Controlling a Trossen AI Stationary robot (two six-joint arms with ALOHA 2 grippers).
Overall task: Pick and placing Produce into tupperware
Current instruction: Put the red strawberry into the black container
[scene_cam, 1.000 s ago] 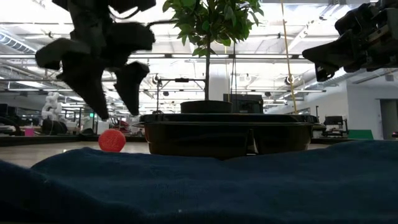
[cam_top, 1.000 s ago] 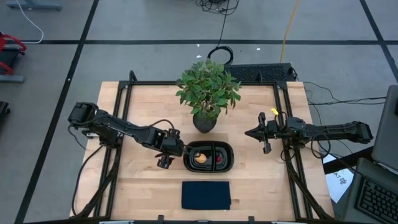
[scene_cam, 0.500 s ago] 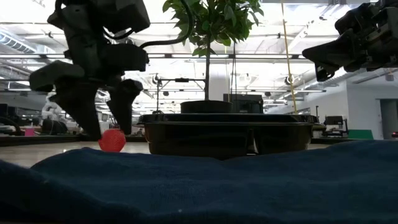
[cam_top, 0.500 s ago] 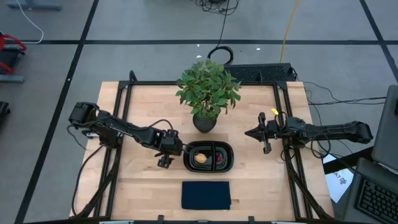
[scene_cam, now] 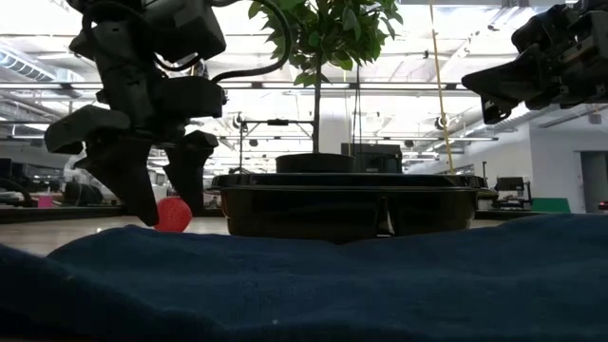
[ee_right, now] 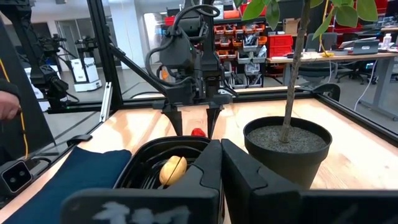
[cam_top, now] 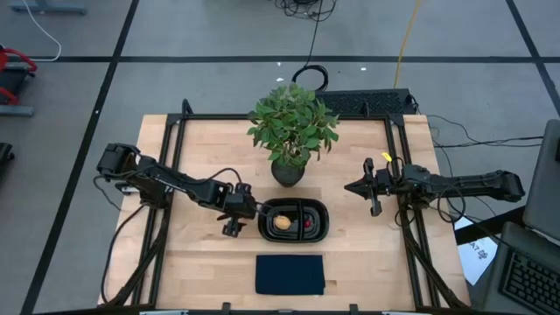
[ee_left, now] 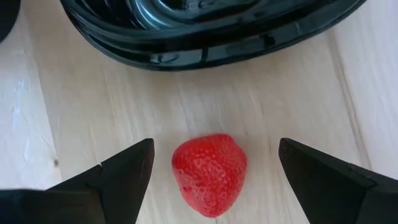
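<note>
The red strawberry [ee_left: 209,174] lies on the wood just left of the black two-compartment tupperware [cam_top: 265,229]. My left gripper [ee_left: 216,149] is open and reaches down over the strawberry, one finger on each side, with a gap showing on both sides. In the low view its fingertips [scene_cam: 149,215] reach almost to the table beside the strawberry [scene_cam: 174,216]. The yellow-orange piece [cam_top: 282,223] and the dark red berry [cam_top: 308,224] lie inside the tupperware. My right gripper [cam_top: 350,186] is shut and hovers over the table's right part.
A potted green plant [cam_top: 291,131] stands just beyond the tupperware. A dark blue cloth [cam_top: 290,274] lies flat at the near edge in front of it. Black frame rails [cam_top: 171,175] run along the table's left and right sides. Bare wood shows left of the strawberry.
My left gripper has come down toward the table, so that its open fingers now stand on either side of the strawberry. The strawberry, the tupperware and my right arm have stayed in place.
</note>
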